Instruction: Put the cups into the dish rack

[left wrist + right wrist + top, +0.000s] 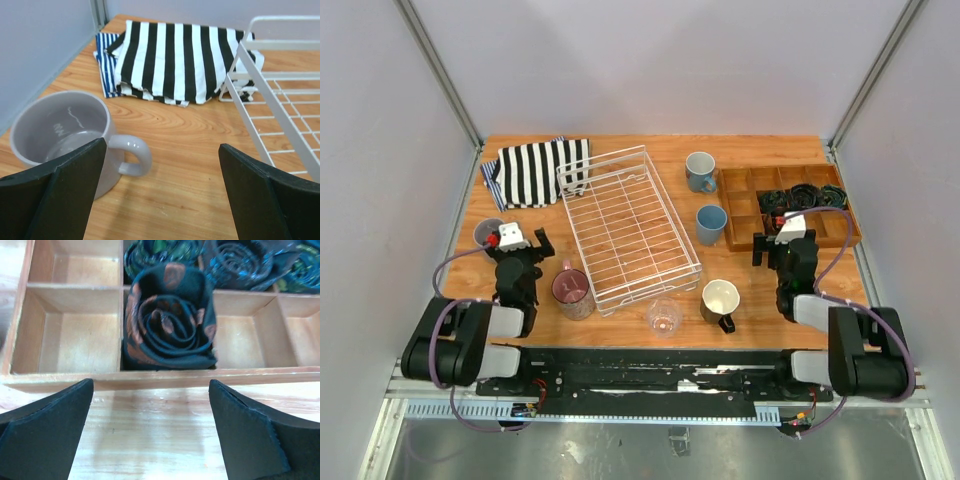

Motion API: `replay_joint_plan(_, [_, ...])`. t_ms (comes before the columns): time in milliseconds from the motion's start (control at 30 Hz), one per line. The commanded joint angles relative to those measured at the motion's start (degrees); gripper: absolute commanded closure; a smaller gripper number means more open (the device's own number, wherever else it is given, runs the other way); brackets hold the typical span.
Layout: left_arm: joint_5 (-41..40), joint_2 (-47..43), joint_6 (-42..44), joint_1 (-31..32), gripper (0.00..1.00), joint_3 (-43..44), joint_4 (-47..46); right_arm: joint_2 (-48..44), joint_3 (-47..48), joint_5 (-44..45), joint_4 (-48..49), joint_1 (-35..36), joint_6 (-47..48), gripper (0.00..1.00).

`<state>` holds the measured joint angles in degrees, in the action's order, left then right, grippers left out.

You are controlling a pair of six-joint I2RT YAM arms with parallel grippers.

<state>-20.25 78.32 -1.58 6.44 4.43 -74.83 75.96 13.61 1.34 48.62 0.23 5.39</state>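
left gripper: fingers spread wide, nothing between them, aimed away from the base. grey-lilac cup stands upright just ahead and to its left, handle turned toward the gap. the left finger overlaps the cup wall in the wrist view; cannot tell if they touch. judged: this is the arm's nearest cup, hence the pose, and the handle side is the obvious hold.

further ahead of it, striped cloth, folded flat, out of any lift path. to its right and a little nearer the base, pink translucent mug, upright, by the rack's near-left corner.

dish rack: ahead-right of the left gripper, set askew between the arms, nothing in it. its raised wire side is what must be cleared; a cup carried low would likely strike it.

clear glass just off the rack's near edge, roughly midway between the grippers. dark mug with cream inside left of the right gripper, nearer the base. light blue tumbler to that gripper's left, about level; blue-grey mug ahead-left, well apart.

right gripper: spread, holding nothing, facing the wall of the wooden tray close ahead. rolled fabric fills the compartment straight in front. the tray blocks forward travel, so judged the arm must swing left for its cups. all six cups stand outside the rack.
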Motion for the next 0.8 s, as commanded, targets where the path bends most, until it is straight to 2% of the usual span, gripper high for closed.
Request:
replay_joint_plan(0, [-4.1, -9.3, -1.5, -0.5, 0.0, 2.9, 11.7, -7.7, 5.5, 4.1, -11.8, -0.4, -3.0, 0.0])
replay_joint_plan(133, [-4.8, -16.0, -4.6, -0.5, 0.0, 8.3, 28.9, -11.1, 8.9, 4.0, -20.1, -0.4, -5.1, 0.01])
replay_joint_plan(267, [-1.9, -22.4, -9.1, -0.5, 0.0, 14.2, 46.6, -12.7, 15.5, 2.8, -31.9, -0.4, -6.6, 0.03])
replay_joint_plan(367, [-0.9, -24.7, -11.6, -0.5, 0.0, 21.7, 63.2, -13.1, 21.7, 1.5, -40.9, -0.3, -6.6, 0.0])
replay_joint_plan(500, [-5.1, -20.4, -18.4, -0.5, 0.0, 33.7, 80.2, -13.1, 29.8, -0.2, -50.7, -0.3, -9.2, 0.02])
replay_joint_plan(633, [-7.6, -14.5, -24.5, -0.9, 0.0, 46.3, 93.3, -10.9, 36.7, -6.1, -57.8, -0.3, -12.9, 0.02])
replay_joint_plan(700, [-6.8, -12.1, -29.1, -2.8, 0.0, 51.0, 98.9, -9.7, 38.5, -9.0, -59.1, -0.3, -14.5, 0.01])
replay_joint_plan(767, [-2.5, -10.1, -30.9, -5.8, 0.0, 54.2, 102.1, -9.6, 39.4, -10.1, -59.8, -0.3, -16.3, 0.0])
